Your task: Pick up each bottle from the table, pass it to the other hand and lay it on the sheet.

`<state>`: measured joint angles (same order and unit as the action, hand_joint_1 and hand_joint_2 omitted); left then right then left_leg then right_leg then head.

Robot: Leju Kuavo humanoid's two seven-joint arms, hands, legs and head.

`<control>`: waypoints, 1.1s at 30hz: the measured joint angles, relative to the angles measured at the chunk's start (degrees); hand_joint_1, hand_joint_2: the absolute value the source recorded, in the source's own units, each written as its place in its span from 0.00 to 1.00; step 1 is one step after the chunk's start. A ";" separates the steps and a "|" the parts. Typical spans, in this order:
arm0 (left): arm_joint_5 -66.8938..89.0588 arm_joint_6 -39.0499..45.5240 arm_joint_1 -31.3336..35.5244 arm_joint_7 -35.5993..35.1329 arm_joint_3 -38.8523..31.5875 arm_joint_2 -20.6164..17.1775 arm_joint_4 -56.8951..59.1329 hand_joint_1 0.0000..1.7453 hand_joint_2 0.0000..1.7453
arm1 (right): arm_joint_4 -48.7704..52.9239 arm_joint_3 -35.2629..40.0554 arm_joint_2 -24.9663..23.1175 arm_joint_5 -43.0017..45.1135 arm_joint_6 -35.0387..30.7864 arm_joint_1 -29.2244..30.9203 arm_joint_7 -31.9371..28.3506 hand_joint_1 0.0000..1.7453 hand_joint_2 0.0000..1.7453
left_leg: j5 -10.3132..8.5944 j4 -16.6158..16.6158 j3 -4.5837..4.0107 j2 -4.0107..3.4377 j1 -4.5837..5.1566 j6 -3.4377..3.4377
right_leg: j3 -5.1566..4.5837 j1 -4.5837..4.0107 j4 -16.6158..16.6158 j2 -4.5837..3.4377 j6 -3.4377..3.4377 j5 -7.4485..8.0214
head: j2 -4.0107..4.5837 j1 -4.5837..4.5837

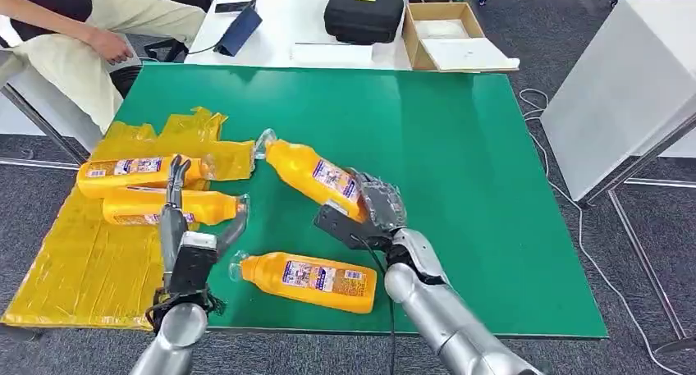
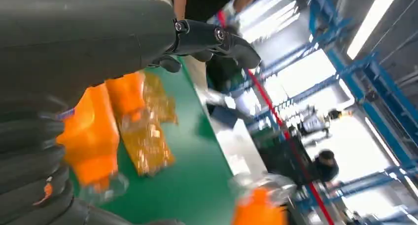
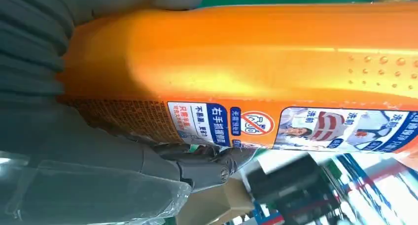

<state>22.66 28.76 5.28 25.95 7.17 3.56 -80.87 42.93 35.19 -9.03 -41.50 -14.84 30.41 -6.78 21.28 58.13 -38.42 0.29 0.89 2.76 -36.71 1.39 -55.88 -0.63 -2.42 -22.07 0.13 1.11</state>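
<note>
I see my right hand (image 1: 369,211) wrapped around the base of an orange bottle (image 1: 308,171), lifted just beside the yellow sheet (image 1: 82,260). My left hand (image 1: 185,227) hovers over the sheet's edge, fingers spread, holding nothing. Two bottles (image 1: 139,175) lie on the sheet.
</note>
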 measured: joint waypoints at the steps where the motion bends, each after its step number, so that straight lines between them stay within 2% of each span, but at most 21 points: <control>1: -1.89 -1.41 -0.50 0.11 -0.02 -0.20 -1.02 0.00 1.00 | 1.80 -0.69 0.02 2.58 -0.32 -0.58 -1.71 1.00 1.00 | 0.00 0.00 -0.02 0.00 0.00 0.00 | -0.02 0.00 0.00 0.00 0.00 0.00 | 0.00 0.00; 8: -13.79 -12.09 -2.00 -0.19 0.02 -1.95 -5.15 0.00 1.00 | 7.99 -2.53 -1.77 15.24 -4.45 -2.30 -9.28 1.00 1.00 | 0.00 0.00 -0.05 -0.01 -0.02 -0.01 | -0.14 0.00 0.01 0.00 0.06 -0.04 | 0.00 -0.02; 12: -18.52 -22.39 1.07 -5.04 2.53 -1.32 -5.61 0.00 1.00 | 9.22 -3.32 -2.62 19.94 -5.20 -2.34 -10.05 1.00 1.00 | -0.07 0.00 -0.05 0.19 -0.02 0.06 | -0.64 0.03 0.03 0.25 0.12 -0.11 | 0.00 -0.02; 14: -19.84 -23.58 3.68 -7.15 4.53 -0.11 -5.42 0.00 1.00 | 9.41 -3.87 -2.60 20.38 -5.20 -2.26 -10.05 1.00 1.00 | -0.09 0.00 -0.12 0.31 0.01 0.07 | -0.07 0.04 0.01 0.32 0.09 -0.07 | 0.00 -0.04; 22: -25.04 -27.84 11.15 -9.09 9.01 3.19 -0.04 0.00 1.00 | 8.76 -4.70 -2.99 18.55 -6.77 -2.18 -10.90 1.00 1.00 | -0.15 0.02 -0.14 0.22 0.09 0.17 | -0.09 0.08 0.01 0.29 -0.07 0.12 | 0.00 0.00; 33: -29.95 -30.70 15.47 -9.92 9.92 5.05 4.53 0.00 1.00 | 5.73 -4.15 -4.54 14.75 -5.92 -1.40 -11.10 1.00 1.00 | -0.13 0.01 -0.16 0.17 0.04 0.14 | -0.13 0.04 -0.01 0.28 -0.04 0.10 | 0.00 0.00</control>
<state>-7.30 -1.94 20.75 16.02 17.09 8.61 -76.35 48.66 31.04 -13.57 -26.75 -20.76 29.01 -17.88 21.15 58.14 -38.58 0.46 0.93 2.90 -36.84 1.43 -55.88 -0.35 -2.47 -21.97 0.13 1.11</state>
